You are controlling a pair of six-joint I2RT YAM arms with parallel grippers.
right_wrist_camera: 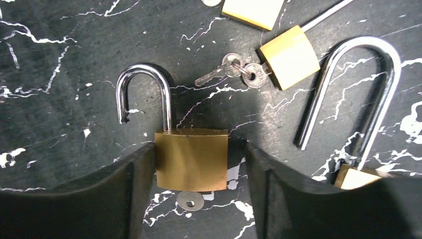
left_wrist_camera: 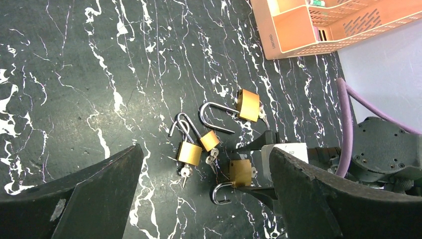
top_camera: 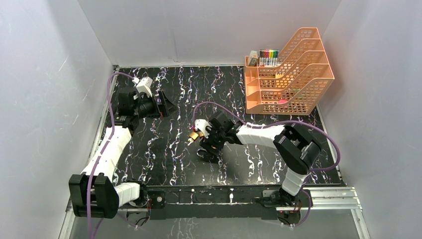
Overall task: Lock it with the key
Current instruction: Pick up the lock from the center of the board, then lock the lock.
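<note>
A brass padlock (right_wrist_camera: 191, 159) lies flat on the black marbled table, its shackle (right_wrist_camera: 142, 89) swung open and a key (right_wrist_camera: 190, 200) in its base. My right gripper (right_wrist_camera: 197, 149) is open and straddles the lock's body: the left finger touches its side, the right finger stands a little off. The same lock shows in the left wrist view (left_wrist_camera: 240, 172). My left gripper (top_camera: 161, 104) is open and empty, at the far left of the table, well away from the locks. My right gripper shows in the top view (top_camera: 204, 142) beside the locks (top_camera: 193, 135).
Three more open brass padlocks lie close by: one with keys (right_wrist_camera: 289, 57), a large one (right_wrist_camera: 356, 178) with a long shackle, and one at the top edge (right_wrist_camera: 254, 10). An orange mesh file organizer (top_camera: 286, 74) stands at the back right.
</note>
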